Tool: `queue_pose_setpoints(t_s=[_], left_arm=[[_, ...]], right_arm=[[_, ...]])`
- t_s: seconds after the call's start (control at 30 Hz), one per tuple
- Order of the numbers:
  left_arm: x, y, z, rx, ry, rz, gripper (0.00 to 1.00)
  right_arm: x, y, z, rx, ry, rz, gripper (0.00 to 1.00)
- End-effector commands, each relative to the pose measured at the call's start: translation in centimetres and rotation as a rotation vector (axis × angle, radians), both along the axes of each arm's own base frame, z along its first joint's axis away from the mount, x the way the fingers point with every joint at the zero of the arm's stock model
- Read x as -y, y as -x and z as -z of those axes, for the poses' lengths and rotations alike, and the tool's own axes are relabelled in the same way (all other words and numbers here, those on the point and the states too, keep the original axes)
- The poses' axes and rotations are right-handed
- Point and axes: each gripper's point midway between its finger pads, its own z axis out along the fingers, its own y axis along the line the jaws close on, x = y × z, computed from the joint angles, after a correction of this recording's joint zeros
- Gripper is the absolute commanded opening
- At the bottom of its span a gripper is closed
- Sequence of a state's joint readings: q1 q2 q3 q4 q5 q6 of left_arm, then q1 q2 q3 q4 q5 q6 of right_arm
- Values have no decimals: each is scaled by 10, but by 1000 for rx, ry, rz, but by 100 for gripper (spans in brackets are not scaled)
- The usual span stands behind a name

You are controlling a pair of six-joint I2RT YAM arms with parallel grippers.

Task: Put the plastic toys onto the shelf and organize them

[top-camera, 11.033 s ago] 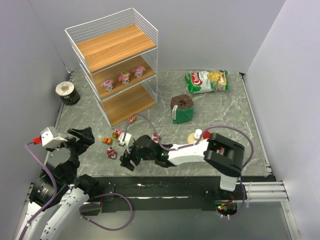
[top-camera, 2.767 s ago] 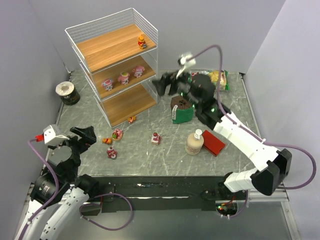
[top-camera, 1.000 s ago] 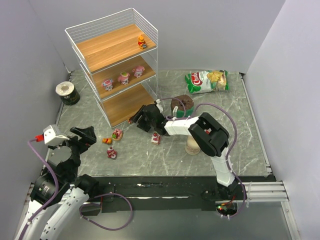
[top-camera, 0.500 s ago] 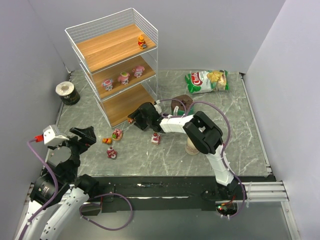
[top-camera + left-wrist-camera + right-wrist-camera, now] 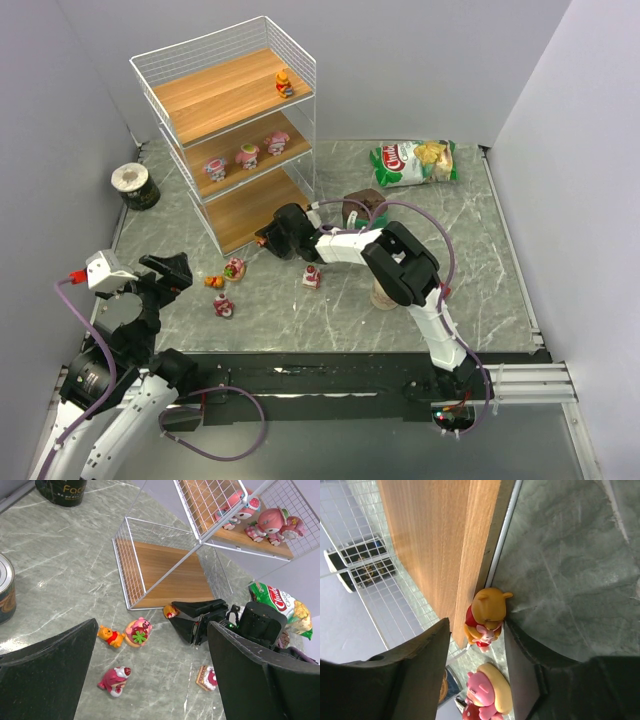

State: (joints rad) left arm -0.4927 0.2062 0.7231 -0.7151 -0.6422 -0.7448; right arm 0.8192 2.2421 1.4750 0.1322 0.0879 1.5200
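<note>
The orange bear toy [image 5: 489, 611] lies on the tabletop [image 5: 470, 250], pressed against the front edge of the bottom tier of the shelf [image 5: 215, 95]. The right gripper [image 5: 476, 627] comes in low beside that edge, jaws partly open on either side of the bear, likely because the toy must be pinched sideways away from the wood. In front of the shelf, the left gripper [image 5: 152, 625] hangs wide open, holding nothing.
</note>
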Motion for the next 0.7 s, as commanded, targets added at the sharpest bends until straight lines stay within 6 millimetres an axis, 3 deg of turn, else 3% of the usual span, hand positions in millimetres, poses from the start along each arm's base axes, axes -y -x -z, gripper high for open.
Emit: queue_pose_setpoints(t_s=[0.0, 0.23, 0.37, 0.5, 0.67], left_arm=[[0, 0, -6, 27, 6, 4, 96], [-1, 0, -7, 33, 8, 1, 96], [-1, 0, -6, 30, 7, 1, 96], [-1, 1, -7, 32, 9, 0, 96], [-1, 1, -7, 34, 10, 0, 96]], right_arm=[[9, -8, 22, -61, 39, 56, 49], [11, -6, 31, -91, 35, 59, 38], [12, -7, 28, -61, 45, 51, 18], [12, -11, 10, 24, 53, 16, 0], [15, -9, -9, 133, 90, -26, 0]])
